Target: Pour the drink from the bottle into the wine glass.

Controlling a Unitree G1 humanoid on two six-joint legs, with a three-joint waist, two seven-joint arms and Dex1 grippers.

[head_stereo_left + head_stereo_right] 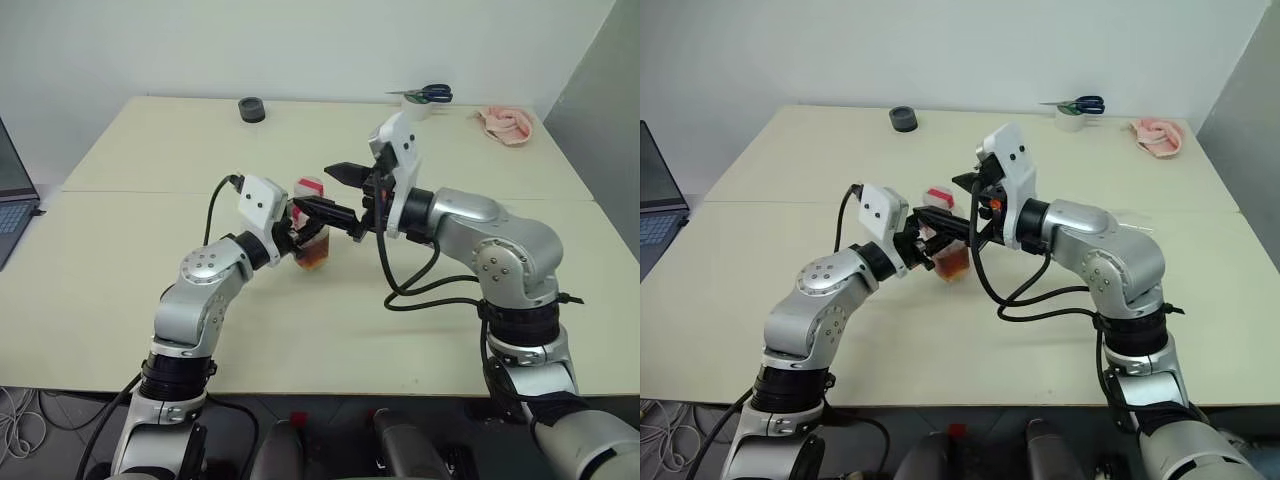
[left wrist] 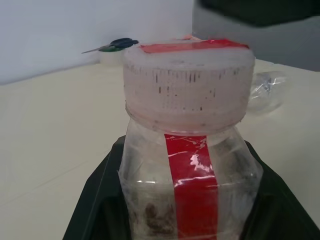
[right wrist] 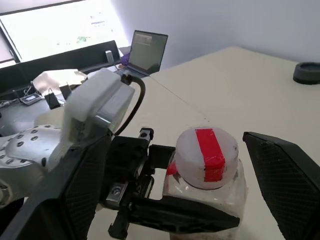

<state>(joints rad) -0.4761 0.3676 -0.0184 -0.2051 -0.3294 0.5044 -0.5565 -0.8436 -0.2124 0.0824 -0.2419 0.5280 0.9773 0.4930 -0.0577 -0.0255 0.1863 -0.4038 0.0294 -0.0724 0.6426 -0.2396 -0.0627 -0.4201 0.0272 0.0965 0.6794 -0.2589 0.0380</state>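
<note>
Bottle clamped upright in left gripper fingers, right gripper fingers spread wide around its cap, over the table.

Bottle: small, clear plastic, squarish sides, upright, raised above the table near its middle. A whitish ribbed cap crossed by a red tape strip is fitted; a red vertical label strip runs down one side.

Drink: amber-brown translucent liquid, seen only in the lowest part of the bottle.

Wine glass: clear and colourless, glimpsed behind the bottle in the left wrist view; its pose cannot be told.
</note>
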